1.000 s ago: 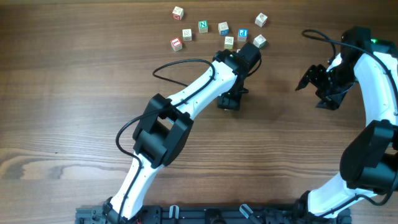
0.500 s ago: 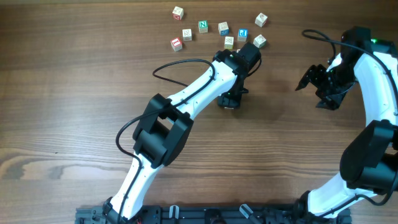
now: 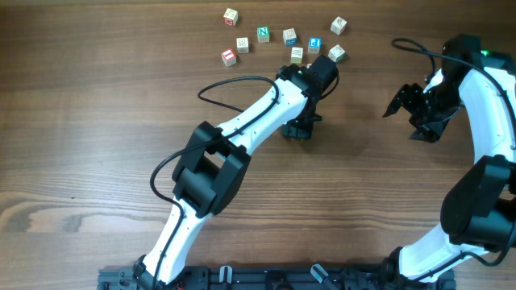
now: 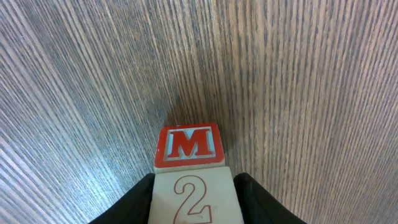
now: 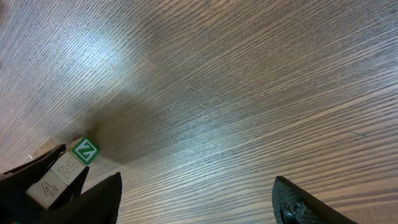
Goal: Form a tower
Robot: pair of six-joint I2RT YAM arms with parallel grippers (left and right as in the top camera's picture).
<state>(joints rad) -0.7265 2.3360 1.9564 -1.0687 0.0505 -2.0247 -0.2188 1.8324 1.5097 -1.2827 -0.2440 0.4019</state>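
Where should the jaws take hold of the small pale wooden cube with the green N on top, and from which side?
Probably straight down from above, closing on the near and far faces of the wooden cube with the green N. It sits flat, N up, with a pale wooden cube close on its left and a blue-faced wooden cube on its right. Front and back look free.

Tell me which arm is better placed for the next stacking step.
Left. Its tool has the cube marked 2 between its fingers, likely ready to lift. The right tool stands open and empty over the table, apart from the loose cubes.
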